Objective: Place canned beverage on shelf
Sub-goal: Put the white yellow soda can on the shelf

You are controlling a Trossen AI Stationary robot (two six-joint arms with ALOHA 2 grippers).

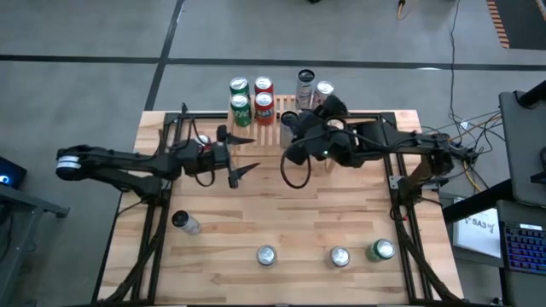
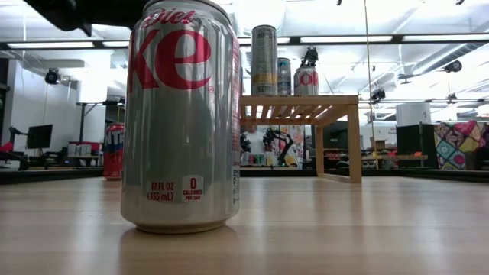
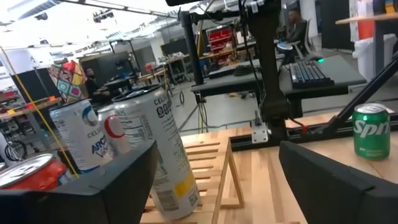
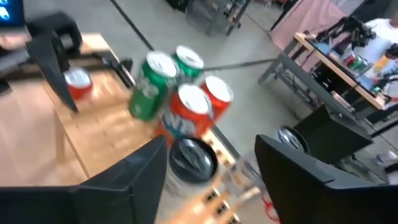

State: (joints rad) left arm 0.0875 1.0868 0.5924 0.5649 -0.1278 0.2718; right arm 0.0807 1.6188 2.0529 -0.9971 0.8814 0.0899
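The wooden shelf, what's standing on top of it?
On the shelf: two green cans, two red cans, silver cans. The right end effector covers part, so more could hide there.

Bright overhead light, blurred right-wrist view

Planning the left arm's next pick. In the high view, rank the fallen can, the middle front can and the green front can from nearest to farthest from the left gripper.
From the left gripper:
1. Fallen can, front left.
2. Middle front can, front edge.
3. Green front can, front right.
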